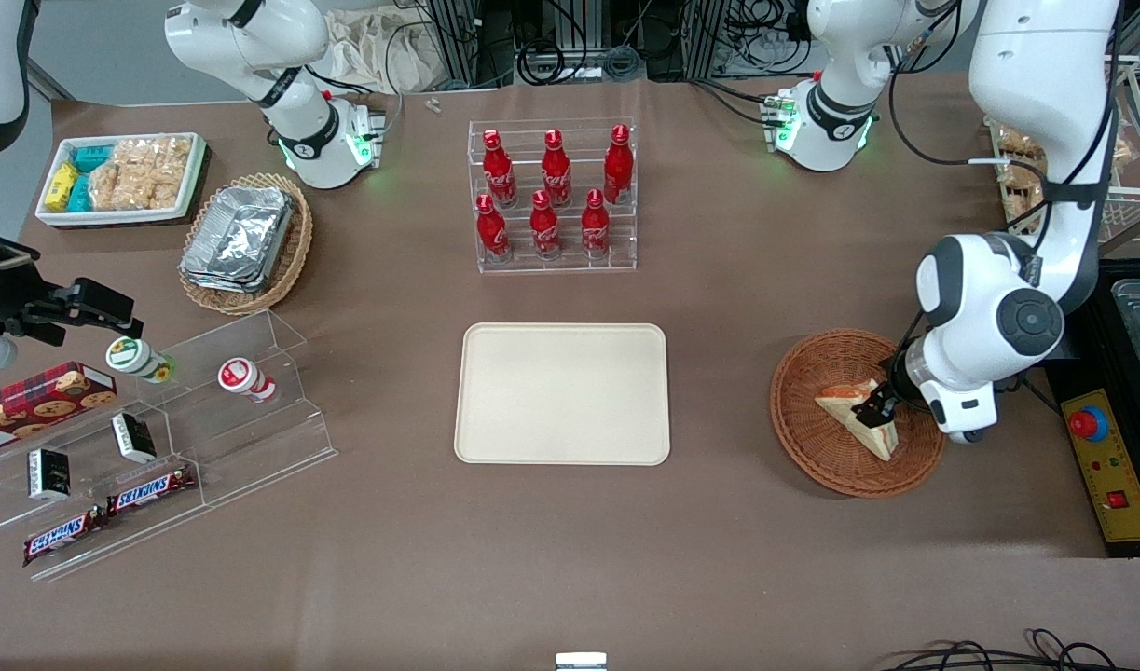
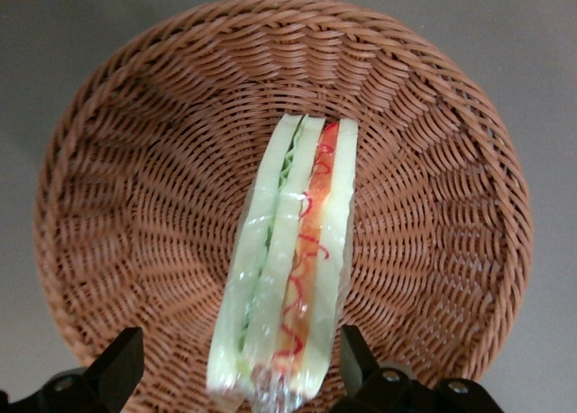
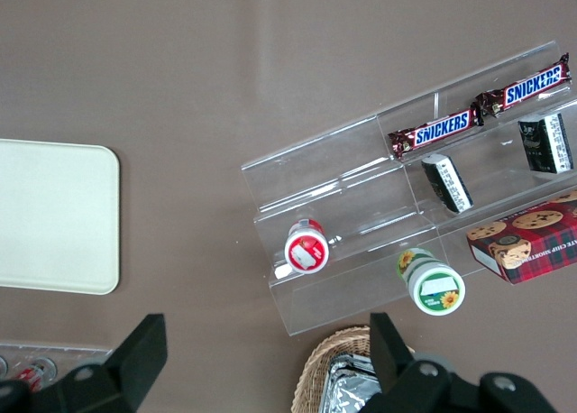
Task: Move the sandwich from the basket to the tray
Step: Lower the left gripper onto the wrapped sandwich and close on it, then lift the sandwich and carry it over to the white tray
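The sandwich (image 1: 849, 403), a wrapped white-bread wedge with orange-red filling, lies in the round orange-brown wicker basket (image 1: 807, 447) toward the working arm's end of the table. My left gripper (image 1: 882, 407) is above the basket, open. In the left wrist view the sandwich (image 2: 293, 251) stands on edge between the two black fingers (image 2: 117, 370) on the basket weave (image 2: 135, 206); one finger is clearly apart from it. The cream-beige tray (image 1: 562, 393) lies bare at the table's middle and also shows in the right wrist view (image 3: 54, 215).
A clear rack of red bottles (image 1: 553, 196) stands farther from the camera than the tray. An acrylic stand (image 1: 159, 447) with snack bars and cups, a tan basket of foil containers (image 1: 243, 242) and a white snack bin (image 1: 122, 177) lie toward the parked arm's end. A yellow control box (image 1: 1110, 466) sits beside the basket.
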You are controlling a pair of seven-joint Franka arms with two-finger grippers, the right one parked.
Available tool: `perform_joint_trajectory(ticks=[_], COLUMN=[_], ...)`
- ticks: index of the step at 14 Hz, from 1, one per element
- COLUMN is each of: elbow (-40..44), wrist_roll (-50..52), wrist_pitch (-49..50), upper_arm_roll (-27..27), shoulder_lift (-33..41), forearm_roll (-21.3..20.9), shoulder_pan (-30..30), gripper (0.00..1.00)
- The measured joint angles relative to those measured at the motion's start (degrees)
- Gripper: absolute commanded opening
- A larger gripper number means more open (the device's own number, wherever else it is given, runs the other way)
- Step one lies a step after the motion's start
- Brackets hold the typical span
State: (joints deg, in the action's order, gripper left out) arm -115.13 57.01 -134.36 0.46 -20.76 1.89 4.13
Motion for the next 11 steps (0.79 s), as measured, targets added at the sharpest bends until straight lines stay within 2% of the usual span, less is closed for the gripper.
perform_joint_trajectory(ticks=[1, 2, 8, 11], elbow=[0.0, 0.0, 0.9, 4.0], wrist_roll=[0.0, 0.0, -0.2, -5.9], wrist_pitch=[-1.1, -1.9, -1.8, 10.7], upper_arm_roll=[0.0, -0.1, -0.3, -0.7], shoulder_lift=[-0.9, -1.8, -0.8, 5.9], forearm_roll=[0.0, 0.0, -0.1, -0.3], shoulder_pan=[0.0, 0.1, 0.2, 0.3], gripper=[0.20, 0.00, 0.00, 0.00])
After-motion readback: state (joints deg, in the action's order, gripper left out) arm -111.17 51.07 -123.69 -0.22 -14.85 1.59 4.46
